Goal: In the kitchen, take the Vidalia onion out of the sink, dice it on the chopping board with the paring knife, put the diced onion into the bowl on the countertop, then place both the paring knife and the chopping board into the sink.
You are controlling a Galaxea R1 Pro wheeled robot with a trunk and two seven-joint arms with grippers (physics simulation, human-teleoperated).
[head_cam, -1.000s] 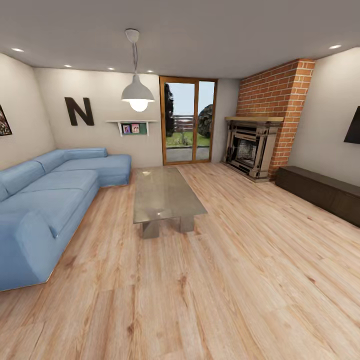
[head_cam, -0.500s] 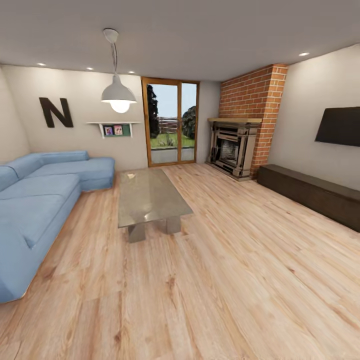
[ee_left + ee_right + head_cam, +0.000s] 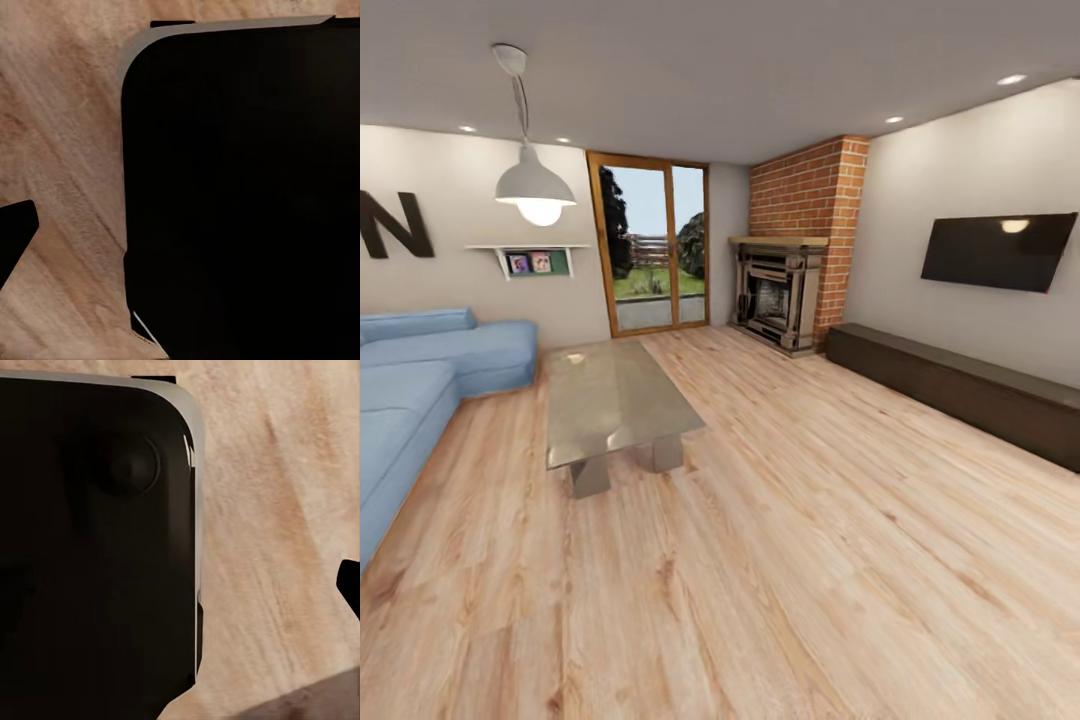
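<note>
I am in a living room, not the kitchen, so the onion, sink, board, knife and bowl are somewhere I have yet to reach. My view has swung right: the blue sofa [image 3: 405, 400] has slid toward the left edge, the glass coffee table [image 3: 610, 400] and fireplace [image 3: 775, 295] moved left, and the wall TV [image 3: 998, 250] is now whole. I judge I'm turning to find the way. Both wrist cameras look down past my dark base at the wood floor [image 3: 810, 560]; whether either claw is apart or together, I cannot tell.

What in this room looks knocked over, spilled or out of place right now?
Nothing stands out. The glass-topped coffee table stands level on the light wood plank floor, the blue sectional sofa sits by the wall, and the black wall-mounted television hangs straight above the dark low cabinet.
</note>
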